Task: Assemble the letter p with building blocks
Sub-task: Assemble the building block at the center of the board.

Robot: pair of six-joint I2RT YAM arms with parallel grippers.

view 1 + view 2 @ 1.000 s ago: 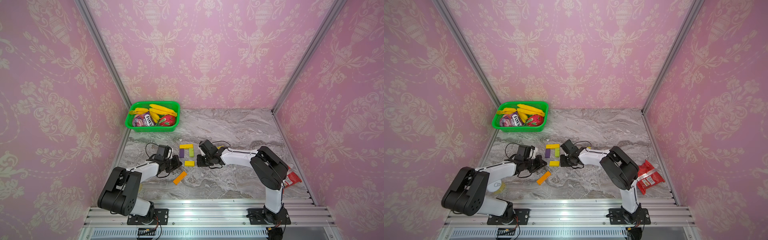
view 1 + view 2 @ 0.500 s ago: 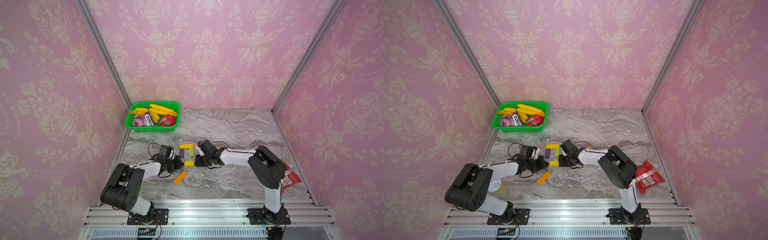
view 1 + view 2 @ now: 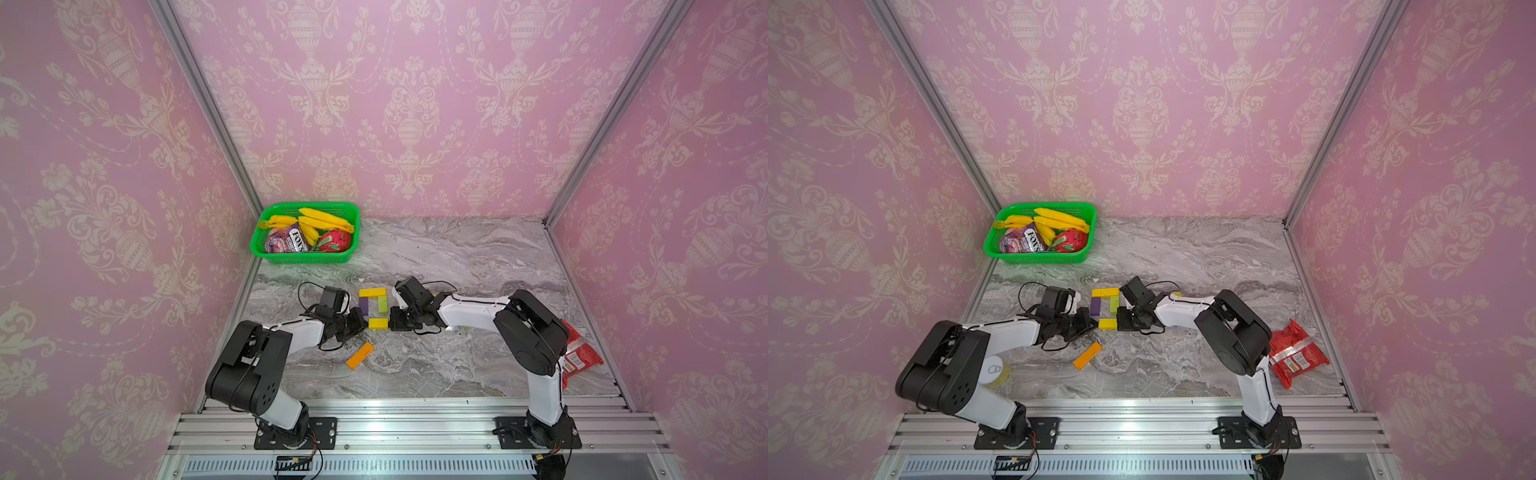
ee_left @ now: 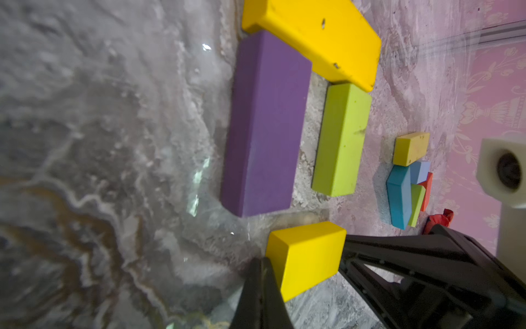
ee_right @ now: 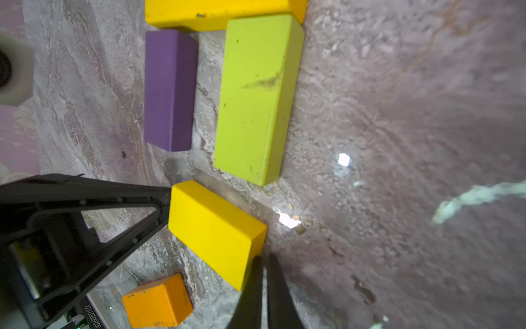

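- Bowl-closing looked to be the step in hand: the short yellow block (image 3: 378, 323) lay flat on the marble table (image 3: 457, 257), just below the lower ends of the purple block (image 3: 363, 306) and the lime green block (image 3: 383, 305), with a thin strip of bare table between it and both
- The long yellow block (image 3: 372, 292) capped the far ends of those 2 uprights, so 3 sides of the P's loop were in place
- The left gripper (image 4: 260, 273) was closed tight and held nothing; its tip pressed against 1 end of the short yellow block
- The right gripper (image 5: 264, 267) was likewise pinched together and empty, its tip against the opposite end, so the block sat squeezed between the 2 arms rather than gripped by either
- In the right wrist view the short yellow block sat skewed against the lime green block, not square to it
- The next move probably called for both tips to slide the block toward the uprights together until it touched them, straightening it on the way; an uneven push could spin it or knock the lime green block askew
- The orange block (image 3: 360, 355) lay loose and angled nearer the arm bases, apart from the loop, and seemed the likely piece for the stem below the purple block
- Spare blocks (image 4: 398, 193) sat heaped beyond the right gripper
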